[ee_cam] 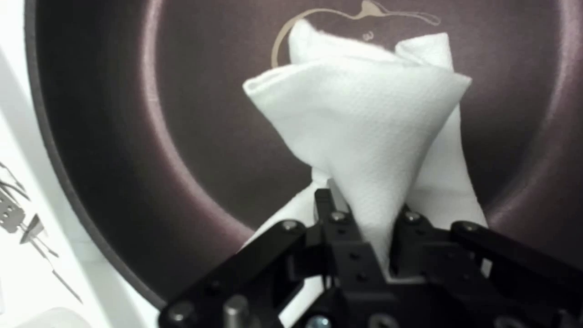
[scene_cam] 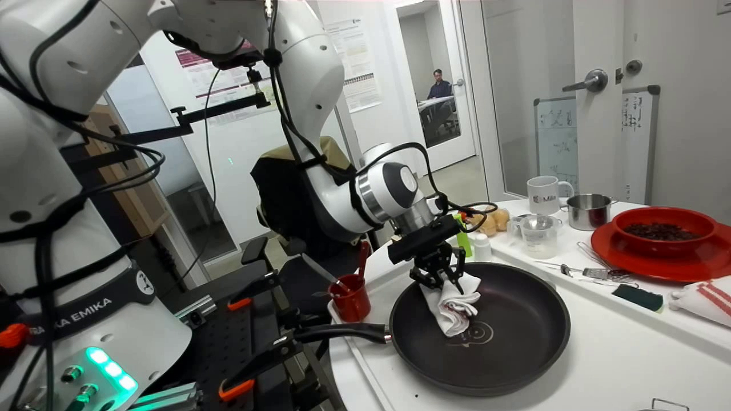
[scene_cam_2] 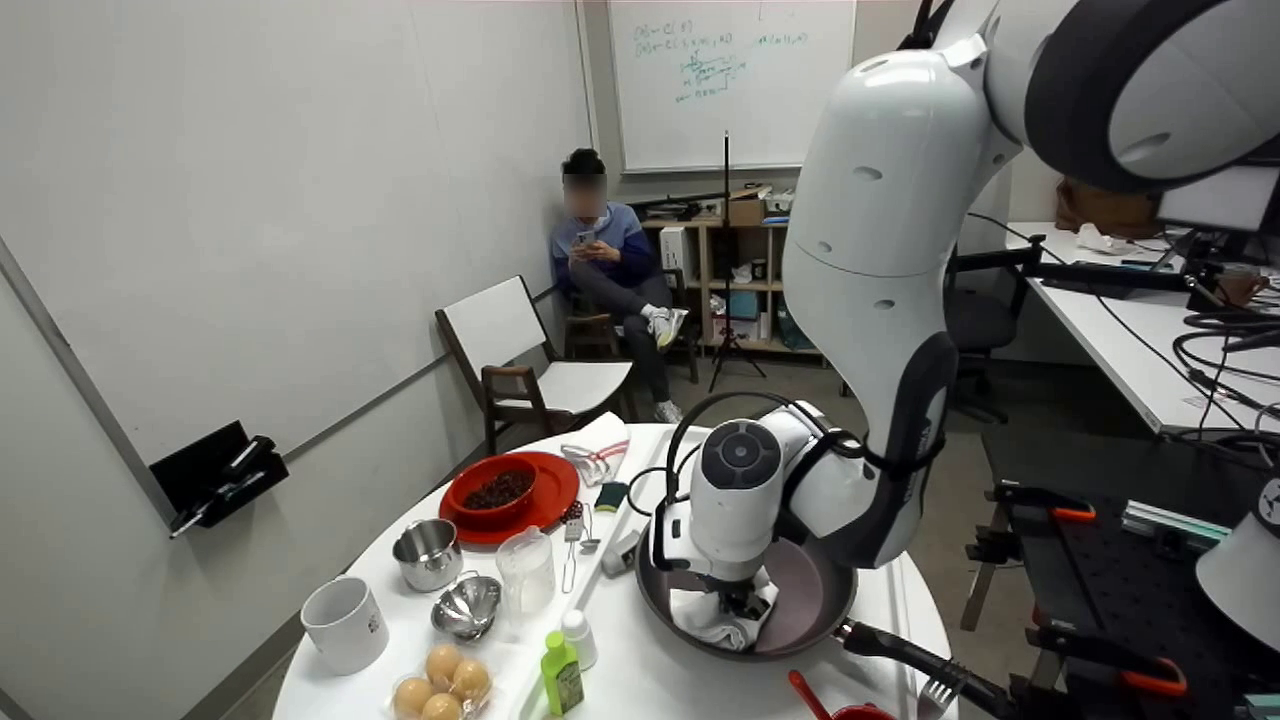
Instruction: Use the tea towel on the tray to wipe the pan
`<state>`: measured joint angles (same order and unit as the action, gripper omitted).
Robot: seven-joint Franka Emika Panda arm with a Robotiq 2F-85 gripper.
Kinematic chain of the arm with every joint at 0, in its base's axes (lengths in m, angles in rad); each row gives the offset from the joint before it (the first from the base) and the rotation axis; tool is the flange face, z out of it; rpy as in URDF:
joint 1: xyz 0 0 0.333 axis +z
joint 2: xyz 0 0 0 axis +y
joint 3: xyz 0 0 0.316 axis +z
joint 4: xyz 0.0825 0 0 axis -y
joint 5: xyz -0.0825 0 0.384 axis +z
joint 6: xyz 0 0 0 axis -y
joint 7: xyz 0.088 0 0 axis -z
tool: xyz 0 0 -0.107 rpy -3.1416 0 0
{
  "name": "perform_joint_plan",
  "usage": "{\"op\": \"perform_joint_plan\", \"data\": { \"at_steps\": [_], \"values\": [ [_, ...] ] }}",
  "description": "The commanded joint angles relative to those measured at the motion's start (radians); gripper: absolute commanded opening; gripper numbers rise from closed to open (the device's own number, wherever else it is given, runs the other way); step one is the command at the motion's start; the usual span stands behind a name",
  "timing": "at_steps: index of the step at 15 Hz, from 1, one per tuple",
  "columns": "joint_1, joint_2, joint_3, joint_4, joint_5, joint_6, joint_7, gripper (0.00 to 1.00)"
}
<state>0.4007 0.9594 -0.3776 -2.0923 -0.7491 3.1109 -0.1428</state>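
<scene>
In the wrist view we see the gripper (ee_cam: pixel 364 214) pinching a gathered fold of the white towel (ee_cam: pixel 360 114), loose ends fanning out past the tips. The pan (scene_cam: pixel 508 342) sits on the tray (scene_cam: pixel 617 365), handle (scene_cam: pixel 342 331) jutting over the rim. In both exterior views the towel lies inside the pan, off to one side; it looks to touch the bottom, though we cannot tell how hard it presses.

Progress, our reckoning: towel in grip and in the pan, so we count the fetching done. Wiping is about to start or under way; we cannot say which. We find no clear dirt, only a pale mark (ee_cam: pixel 371 9), probably printed, partly hidden by the towel. Left, we think: passes over the remaining bottom and sides.
</scene>
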Motion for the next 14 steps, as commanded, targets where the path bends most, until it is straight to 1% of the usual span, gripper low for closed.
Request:
{"op": "perform_joint_plan", "data": {
  "at_steps": [1, 5, 10, 11, 14],
  "values": [
    [0.093, 0.079, -0.109, 0.061, 0.013, 0.085, 0.089, 0.08],
    [0.160, 0.142, -0.208, 0.099, 0.051, 0.154, 0.166, 0.08],
    [0.218, 0.216, -0.303, 0.125, 0.101, 0.200, 0.233, 0.08],
    [0.230, 0.229, -0.310, 0.116, 0.198, 0.207, 0.163, 0.08],
    [0.252, 0.273, -0.339, 0.115, 0.348, 0.221, 0.106, 0.07]
  ]
}}
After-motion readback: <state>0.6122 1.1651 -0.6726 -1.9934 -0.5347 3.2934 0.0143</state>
